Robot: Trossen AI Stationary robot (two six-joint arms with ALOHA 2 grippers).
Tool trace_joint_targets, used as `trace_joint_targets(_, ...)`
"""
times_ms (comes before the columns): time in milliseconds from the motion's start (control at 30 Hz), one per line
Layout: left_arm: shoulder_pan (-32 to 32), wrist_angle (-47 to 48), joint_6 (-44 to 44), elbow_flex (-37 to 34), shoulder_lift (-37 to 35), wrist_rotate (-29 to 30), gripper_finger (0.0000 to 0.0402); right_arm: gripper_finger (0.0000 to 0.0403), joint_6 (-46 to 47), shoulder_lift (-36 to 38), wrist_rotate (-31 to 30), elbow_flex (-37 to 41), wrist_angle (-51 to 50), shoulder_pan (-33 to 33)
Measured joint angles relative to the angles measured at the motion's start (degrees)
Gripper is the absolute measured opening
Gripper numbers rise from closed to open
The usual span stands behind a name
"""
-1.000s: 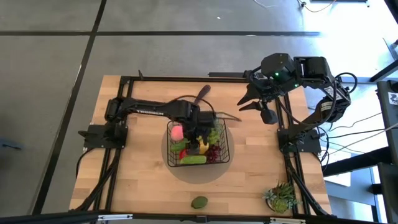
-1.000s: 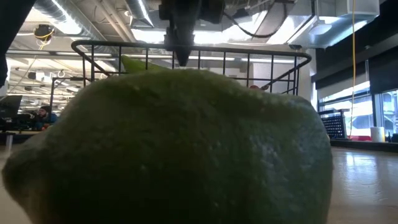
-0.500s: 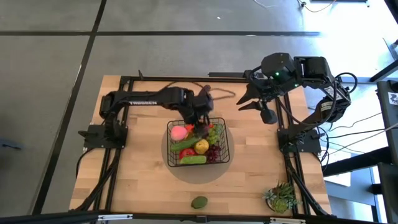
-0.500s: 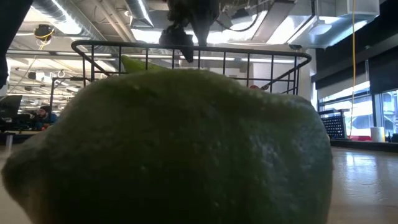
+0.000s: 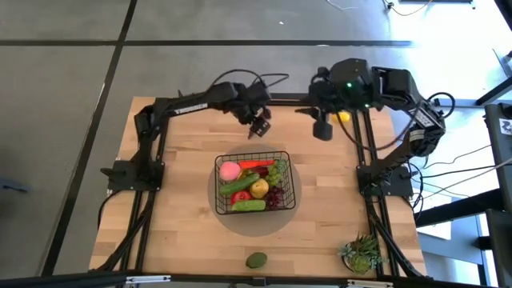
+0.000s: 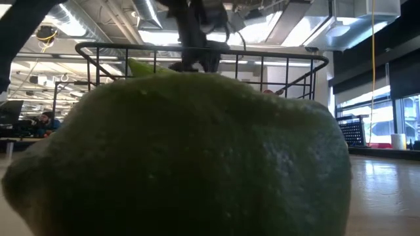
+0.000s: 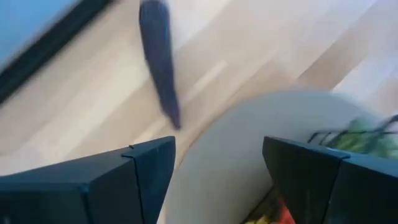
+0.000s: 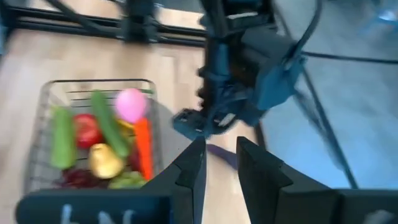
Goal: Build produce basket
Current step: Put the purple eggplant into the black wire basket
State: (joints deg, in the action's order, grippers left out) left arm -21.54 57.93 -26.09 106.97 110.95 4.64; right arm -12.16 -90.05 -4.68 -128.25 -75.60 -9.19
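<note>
The produce is mostly lying in the basket (image 5: 252,154), which is sitting in the middle of the table. A pink peach (image 5: 230,170), a yellow pear (image 5: 259,188) and a green cucumber (image 5: 248,205) are showing inside it with other red and green pieces. Going from left to right, the left arm is reaching in from the left side. The left gripper (image 5: 260,124) is hanging over the far part of the table, just past the far rim of the basket. Its two fingers are standing wide apart and nothing is between them. In the left wrist view a long dark purple eggplant (image 7: 158,59) is lying flat on the wood, out of the basket. It is looking like a small, light toy, and I think it is hard and smooth, so it may be slippery. Its long shape is asking for a pinch across its middle, not at a thin end. A round green fruit (image 5: 256,260) is sitting alone at the near edge, and it may roll, so squeezing its fattest part looks best. To the right, the right gripper (image 5: 322,130) is moving over the far side, with its fingers (image 8: 191,167) a little apart and holding nothing. A spiky potted plant (image 5: 362,252) is standing at the near right corner.
</note>
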Motion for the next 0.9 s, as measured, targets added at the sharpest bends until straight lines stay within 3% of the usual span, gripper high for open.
trace_joint_targets(167,-3.6,-2.0,6.1,0.0,3.8,-6.1,0.0231,0.0084,2.6,-1.5,-1.8,0.0,0.8,-1.9)
trace_joint_targets(500,-5.5,-7.0,13.4,0.0,12.7,-6.0,0.0231,0.0084,7.6,-4.1,-1.8,0.0,1.3,-4.3)
trace_joint_targets(633,-5.5,-8.3,16.8,0.0,15.0,-3.7,0.0231,0.0084,7.6,-4.6,-1.8,0.0,1.3,-4.8)
trace_joint_targets(800,-5.5,-8.6,19.1,0.0,17.0,4.5,0.0231,0.0084,9.2,-5.2,-1.8,0.0,1.5,-5.4)
trace_joint_targets(900,-6.0,-8.7,19.2,0.0,18.3,4.1,0.0231,0.0084,9.8,-5.3,-1.8,0.0,1.7,-5.6)
